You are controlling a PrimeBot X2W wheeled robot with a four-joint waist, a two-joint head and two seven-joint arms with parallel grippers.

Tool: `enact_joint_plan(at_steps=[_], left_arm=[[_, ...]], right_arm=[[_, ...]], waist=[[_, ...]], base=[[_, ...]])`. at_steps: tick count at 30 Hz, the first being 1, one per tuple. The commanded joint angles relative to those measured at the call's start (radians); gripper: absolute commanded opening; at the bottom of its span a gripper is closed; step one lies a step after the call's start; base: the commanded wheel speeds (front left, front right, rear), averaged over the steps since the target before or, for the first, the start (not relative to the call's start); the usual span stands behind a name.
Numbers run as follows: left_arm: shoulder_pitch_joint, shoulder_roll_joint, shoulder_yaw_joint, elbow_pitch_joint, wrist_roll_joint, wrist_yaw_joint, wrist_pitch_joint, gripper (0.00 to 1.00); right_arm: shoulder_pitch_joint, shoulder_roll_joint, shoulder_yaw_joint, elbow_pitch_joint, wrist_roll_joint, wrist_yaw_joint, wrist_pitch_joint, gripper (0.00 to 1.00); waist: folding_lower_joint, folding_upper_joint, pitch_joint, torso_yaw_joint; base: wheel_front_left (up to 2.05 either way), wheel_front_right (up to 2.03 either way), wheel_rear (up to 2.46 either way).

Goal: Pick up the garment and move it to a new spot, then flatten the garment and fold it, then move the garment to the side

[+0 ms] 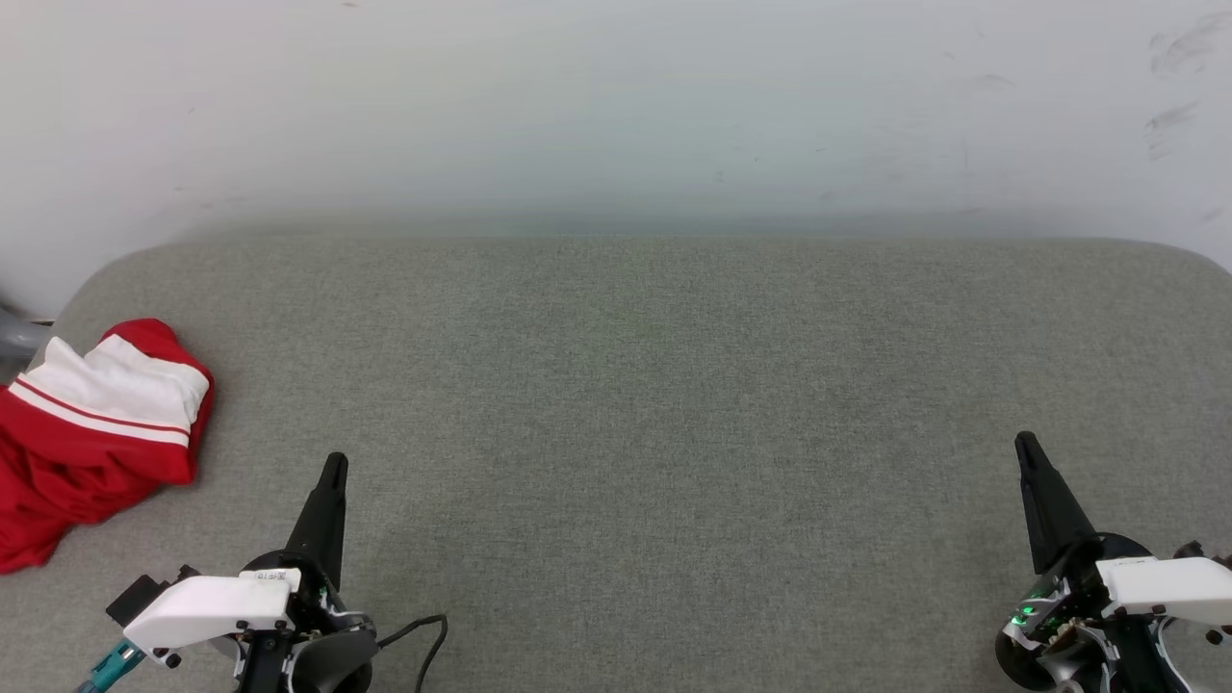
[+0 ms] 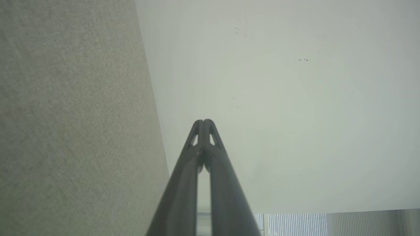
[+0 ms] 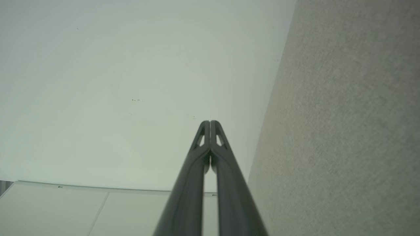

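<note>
At far-L edge of pad (image 1: pixel 626 385), garment (image 1: pixel 91 433) crumpled (wht panel up).

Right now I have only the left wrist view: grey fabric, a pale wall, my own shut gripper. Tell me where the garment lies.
Observer: In the head view the garment lies crumpled at the left end of the grey cushion, left of the left gripper.
Operator: Report whether that gripper touches it.
Observer: No; bare cushion separates them.
Operator: Give me the right gripper.
Observer: The right gripper is shut, holding nothing, at the lower right, across the cushion from the garment.
</note>
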Motion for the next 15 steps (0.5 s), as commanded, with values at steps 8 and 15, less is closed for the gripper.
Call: enact_joint_plan(at_steps=[8,15], left_arm=[[-0.007,-0.001,0.003,0.0,0.002,-0.003,0.002,0.0],[-0.007,-0.001,0.003,0.0,0.002,-0.003,0.002,0.0]], right_arm=[[-0.012,0.005,0.0,0.001,-0.005,-0.001,0.001,0.0],[-0.012,0.005,0.0,0.001,-0.004,-0.001,0.001,0.0]], waist=[[0.0,-0.0001,0.0,0.0],[0.0,-0.0001,0.0,0.0]], base=[[0.0,0.0,0.0],[0.0,0.0,0.0]])
